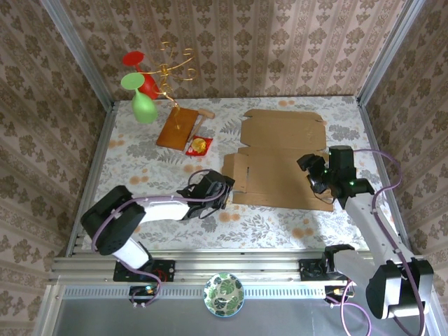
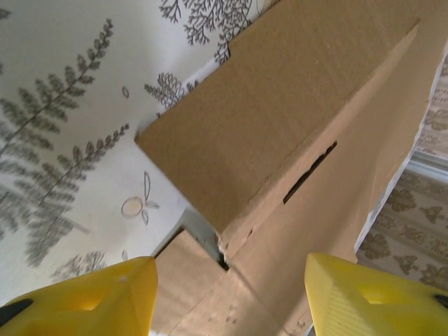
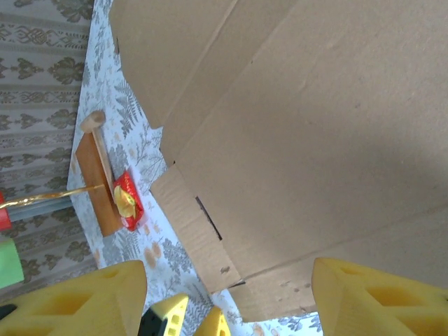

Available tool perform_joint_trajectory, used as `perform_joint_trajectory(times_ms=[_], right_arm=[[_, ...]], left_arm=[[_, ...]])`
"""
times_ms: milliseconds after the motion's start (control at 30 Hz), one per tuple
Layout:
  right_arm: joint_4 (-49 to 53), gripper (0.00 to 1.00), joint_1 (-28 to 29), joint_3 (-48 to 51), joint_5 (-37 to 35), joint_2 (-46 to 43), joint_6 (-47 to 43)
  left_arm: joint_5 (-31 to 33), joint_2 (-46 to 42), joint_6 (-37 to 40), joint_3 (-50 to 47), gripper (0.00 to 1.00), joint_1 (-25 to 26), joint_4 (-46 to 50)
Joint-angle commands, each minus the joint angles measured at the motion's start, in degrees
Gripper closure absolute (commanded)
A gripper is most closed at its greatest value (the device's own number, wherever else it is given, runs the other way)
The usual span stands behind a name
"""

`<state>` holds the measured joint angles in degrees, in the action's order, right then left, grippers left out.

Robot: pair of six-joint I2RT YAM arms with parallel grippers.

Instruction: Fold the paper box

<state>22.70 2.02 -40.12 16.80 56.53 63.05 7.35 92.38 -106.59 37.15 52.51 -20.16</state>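
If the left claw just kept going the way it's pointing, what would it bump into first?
Probably the paper box: its side flap stands directly ahead of the left claw, though the gap is hard to judge.

paper box right of wooden board, on table

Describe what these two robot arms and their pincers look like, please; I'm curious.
Both the left arm and right arm have white tubular links, chunky black joints and a lilac cable looping alongside. The left gripper and right gripper are black, with blocky bright yellow fingertips.
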Motion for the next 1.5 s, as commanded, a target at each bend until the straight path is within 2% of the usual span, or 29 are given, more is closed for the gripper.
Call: perform_joint_trajectory(times_ms=[0,133,233,533,667,833,1000,1167,1333,1467], right_arm=[[-0.3,0.35,0.4,1.2,2.6,-1.4,1.5],[-0.6,0.35,0.7,2.0,2.9,-1.7,2.1],[-1.1,0.35,0.8,2.7,3.2,-1.7,3.1],[-2.9,0.35,0.8,6.8,3.2,-3.5,7.4],[-3.8,0.35,0.8,9.3,3.1,-5.5,8.9],[-3.9,0.35,0.8,11.6,3.0,-7.4,10.0],[-5.0,0.31,1.5,15.7,3.6,-10.3,16.1],[-11.5,0.27,6.2,22.0,-0.9,-15.2,26.3],[-19.4,0.21,12.7,24.6,-6.3,-13.0,30.6],[-26.4,0.20,14.5,25.5,-9.2,-9.5,31.1]], left_arm=[[5.0,0.9,-1.3,-0.4,0.43,0.4,-4.4],[6.0,2.9,-1.2,-0.5,0.47,0.4,-6.6],[5.6,5.2,-1.4,-0.3,0.55,0.4,-10.0],[5.0,6.8,-2.1,0.3,0.59,0.2,-9.6],[5.0,8.3,-1.9,0.8,0.72,-0.1,-12.1],[6.7,8.8,-0.8,0.8,1.00,-0.4,-17.2],[8.5,4.7,0.2,2.8,1.00,-0.3,-16.7],[8.4,2.1,-1.7,5.4,1.00,-0.1,-14.4],[7.6,1.0,-3.4,7.3,1.00,0.2,-12.4],[7.1,-0.1,-3.2,8.3,1.00,0.1,-10.4]])
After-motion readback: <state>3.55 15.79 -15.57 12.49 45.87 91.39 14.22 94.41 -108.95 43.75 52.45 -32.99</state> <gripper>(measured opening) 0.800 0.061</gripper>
